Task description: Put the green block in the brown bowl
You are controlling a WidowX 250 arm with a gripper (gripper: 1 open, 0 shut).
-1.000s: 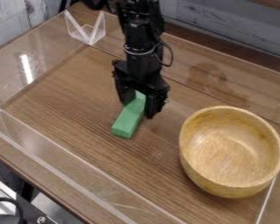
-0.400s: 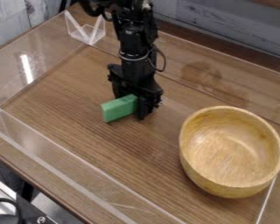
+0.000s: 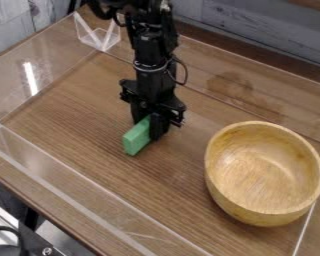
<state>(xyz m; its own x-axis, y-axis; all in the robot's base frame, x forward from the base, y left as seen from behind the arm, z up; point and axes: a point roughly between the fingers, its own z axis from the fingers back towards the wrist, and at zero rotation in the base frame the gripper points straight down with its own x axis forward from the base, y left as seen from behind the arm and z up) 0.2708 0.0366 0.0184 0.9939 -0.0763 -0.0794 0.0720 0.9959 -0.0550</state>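
The green block [image 3: 137, 136] lies on the wooden table, a small bright green bar angled toward the lower left. My black gripper [image 3: 155, 119] points straight down over the block's upper right end, with its fingers shut on that end. The brown bowl [image 3: 266, 171] is a round light wooden bowl with a thick rim, standing to the right of the block and a little nearer the front. It holds nothing.
A clear plastic wall [image 3: 69, 160] rims the table at the left and front. A clear folded stand [image 3: 99, 38] sits at the back left behind the arm.
The gripper's fingers have closed on the green block's end. The block has shifted and turned under the gripper, now pointing toward the lower left again.
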